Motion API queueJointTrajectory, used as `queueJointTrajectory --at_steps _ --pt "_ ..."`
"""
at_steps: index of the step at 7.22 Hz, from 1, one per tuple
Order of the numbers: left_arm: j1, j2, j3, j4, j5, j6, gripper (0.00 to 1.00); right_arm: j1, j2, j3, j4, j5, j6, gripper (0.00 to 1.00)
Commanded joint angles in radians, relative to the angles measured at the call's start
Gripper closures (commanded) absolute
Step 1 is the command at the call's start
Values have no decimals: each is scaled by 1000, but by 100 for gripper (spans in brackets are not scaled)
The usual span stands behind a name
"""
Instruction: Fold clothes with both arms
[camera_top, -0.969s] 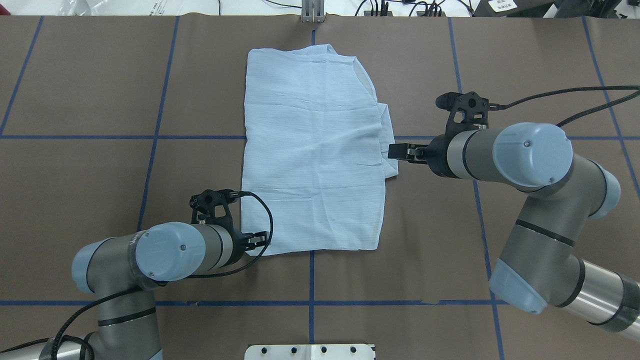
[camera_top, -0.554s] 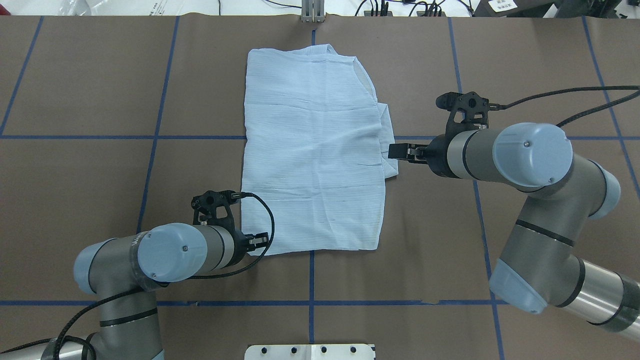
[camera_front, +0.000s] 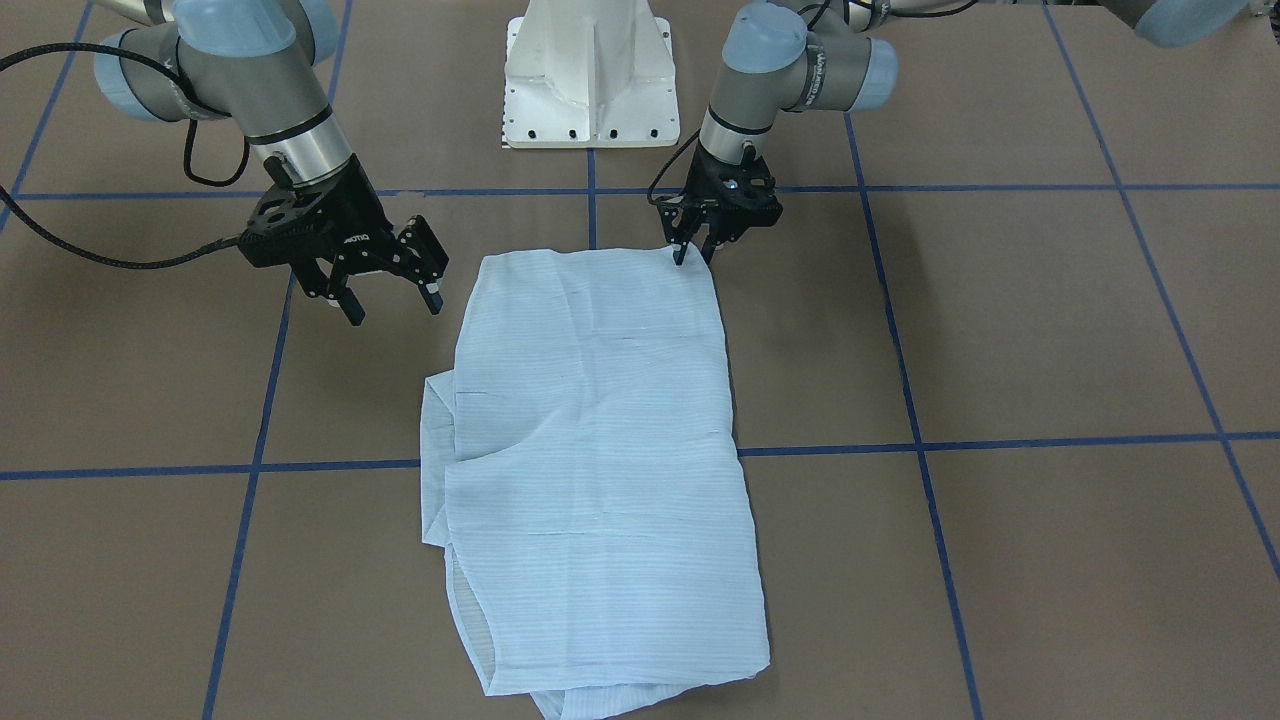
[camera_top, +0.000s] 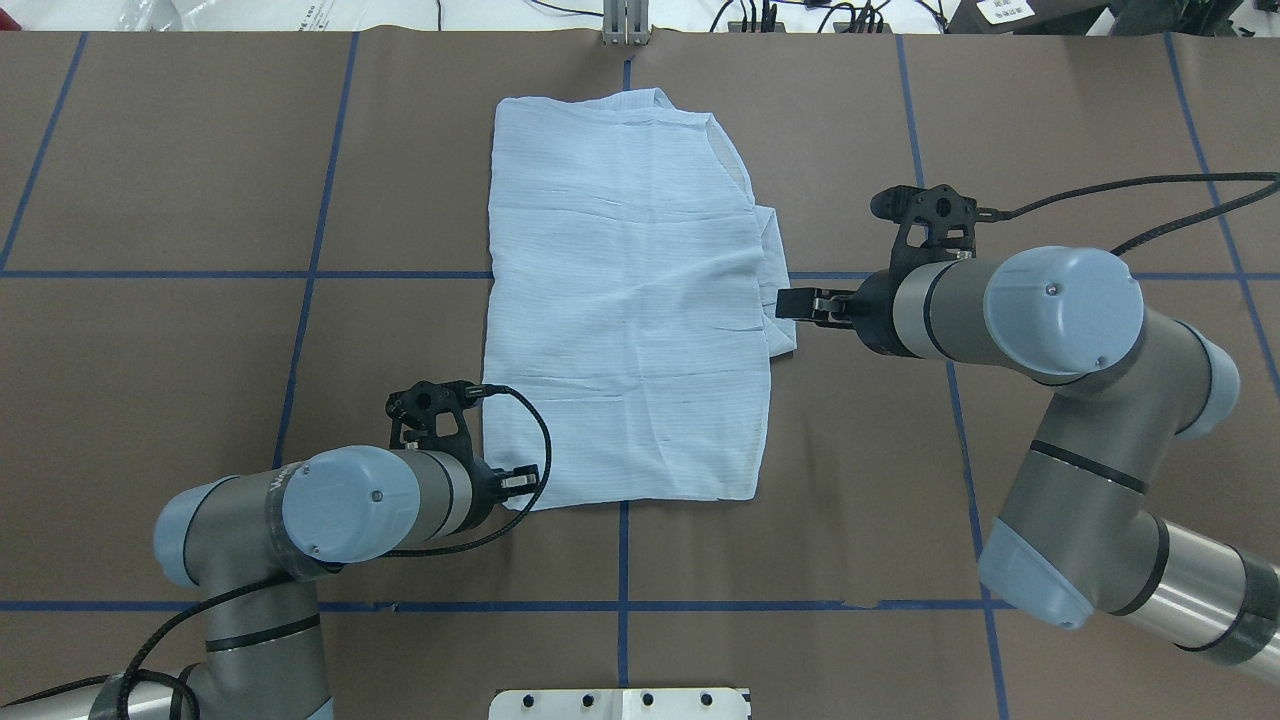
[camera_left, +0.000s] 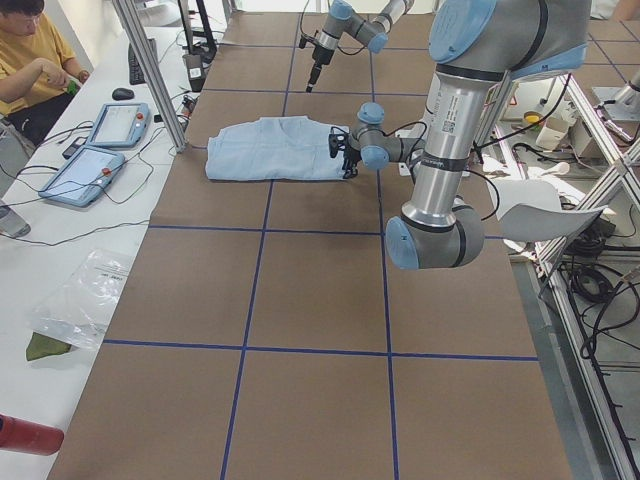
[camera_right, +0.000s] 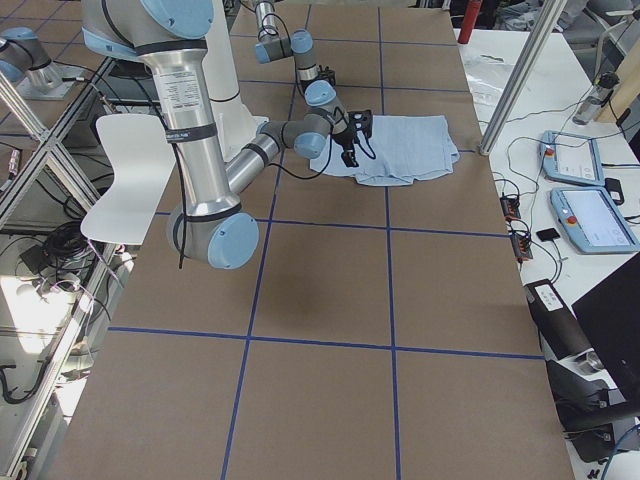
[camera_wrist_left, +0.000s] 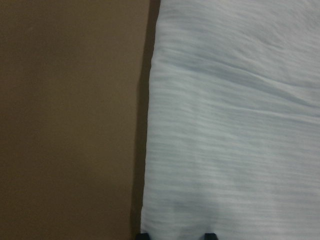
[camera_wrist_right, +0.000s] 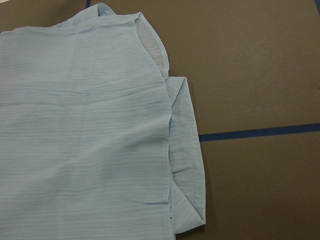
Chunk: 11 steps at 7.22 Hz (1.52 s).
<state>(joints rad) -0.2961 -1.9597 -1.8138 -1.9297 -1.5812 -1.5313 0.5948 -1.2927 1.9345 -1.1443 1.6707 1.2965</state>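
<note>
Overhead exterior shows you the folded shirt (camera_top: 625, 320) lying flat in the middle of the table (camera_top: 150, 400). The left gripper (camera_top: 522, 480) is at its near left corner, jaws slightly apart. The right gripper (camera_front: 395, 311), fingers spread wide, is just beside the shirt's right edge.

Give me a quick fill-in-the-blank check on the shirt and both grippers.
1. The left gripper is at a ___ of the shirt.
2. The right gripper hangs near the shirt's edge, holding nothing, its jaws ___.
3. The tape lines on the table are ___.
Missing words: corner; open; blue.
</note>
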Motion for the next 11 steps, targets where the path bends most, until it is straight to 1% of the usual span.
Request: queueJointTrajectory --at_steps 1,2,3,4,5,6,7,9,10,11 --pt "0 -2 -2 0 1 -1 100 -26 0 1 -5 -37 57 0" --pt "0 -4 -12 0 1 -1 100 -77 12 1 -17 -95 179 2" --pt "0 -4 -16 -2 1 -1 100 -154 32 7 -59 -153 311 4" --pt "0 -4 -16 0 1 -3 100 -218 97 9 -172 -205 480 6" --pt "0 -4 -18 -2 3 -3 100 -277 186 6 -330 -241 653 14" --pt "0 -4 -18 -2 3 -3 100 -338 229 1 -407 -253 829 21" --pt "0 -4 -18 -2 3 -3 100 -381 233 -8 -413 -316 875 22" --pt "0 -10 -22 -2 4 -4 100 -415 246 -72 -411 -341 976 22" --pt "0 -11 -22 -2 15 -6 100 -420 263 -97 -411 -363 1003 22" --pt "0 -11 -24 -2 15 -6 100 -420 294 -138 -411 -367 1004 22"
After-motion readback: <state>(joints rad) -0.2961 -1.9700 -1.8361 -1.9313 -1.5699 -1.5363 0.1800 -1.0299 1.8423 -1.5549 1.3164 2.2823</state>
